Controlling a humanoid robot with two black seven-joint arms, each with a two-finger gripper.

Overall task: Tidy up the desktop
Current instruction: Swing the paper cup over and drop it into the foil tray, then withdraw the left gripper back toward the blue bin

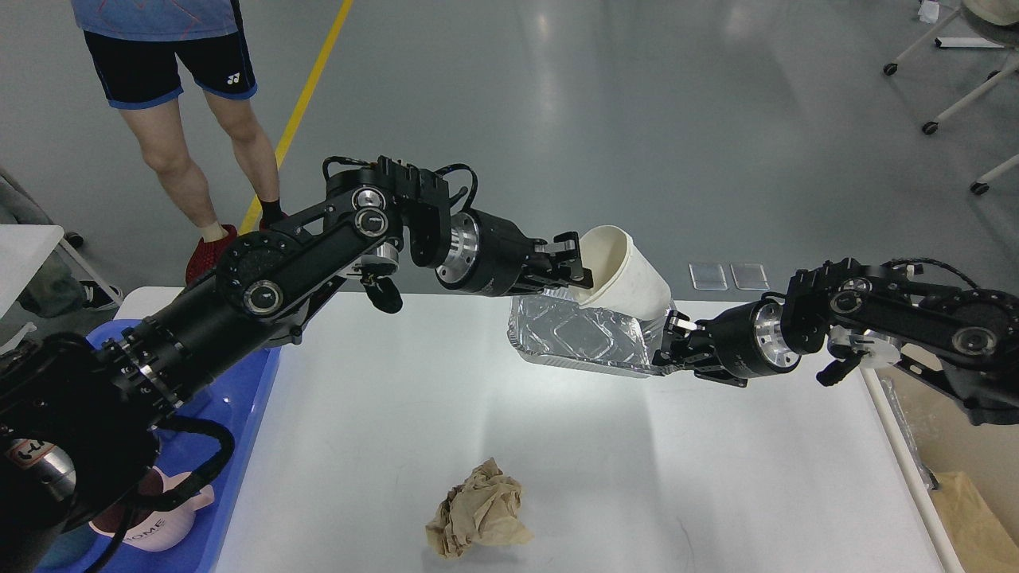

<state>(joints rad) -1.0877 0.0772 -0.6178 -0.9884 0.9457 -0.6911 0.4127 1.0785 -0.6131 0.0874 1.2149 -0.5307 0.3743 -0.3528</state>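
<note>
The white desktop fills the lower middle of the head view. My left gripper is shut on the rim of a white paper cup, held tilted above the table's far edge. My right gripper is shut on the right edge of a silver foil tray, held tilted up with its inside facing me. The cup's bottom sits just over the foil tray's upper right part. A crumpled brown paper ball lies on the desktop near the front.
A blue plastic tray stands at the left edge, holding a pink-and-white mug. A cream bin with a brown paper bag is to the right of the table. A person's legs stand behind the far left corner.
</note>
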